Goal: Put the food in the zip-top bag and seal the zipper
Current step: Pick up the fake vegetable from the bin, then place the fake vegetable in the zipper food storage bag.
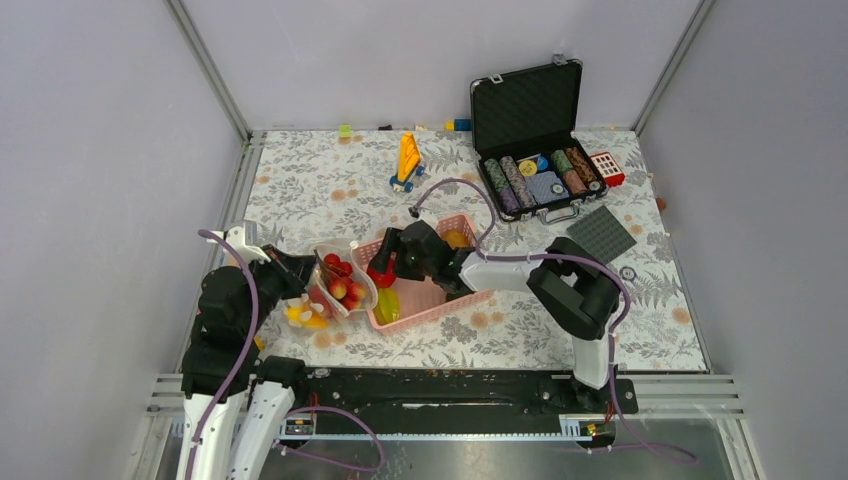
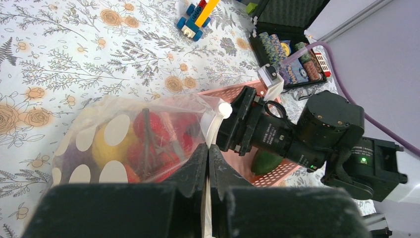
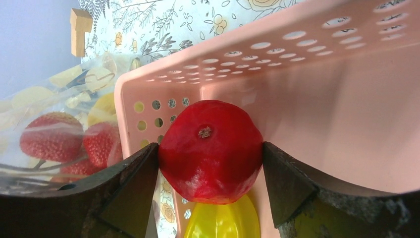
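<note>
A floral worktop (image 1: pixel 300 190) is enclosed by grey walls. Near its left edge the zip-top bag (image 1: pixel 335 285), holding red and yellow food (image 2: pixel 148 139), is pinched in the closed jaws of the left gripper (image 2: pixel 208 154). A red fruit (image 3: pixel 210 158) is clamped by the right gripper (image 1: pixel 385 265) at the pink basket (image 1: pixel 430 311). Lettering on the lens (image 2: pixel 270 134) is too small to read.

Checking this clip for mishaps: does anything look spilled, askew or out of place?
Possibly: a yellow piece lies beside the bag, by the left arm, and I cannot tell whether it is inside the bag or loose on the table. Nothing else looks spilled or damaged.
</note>
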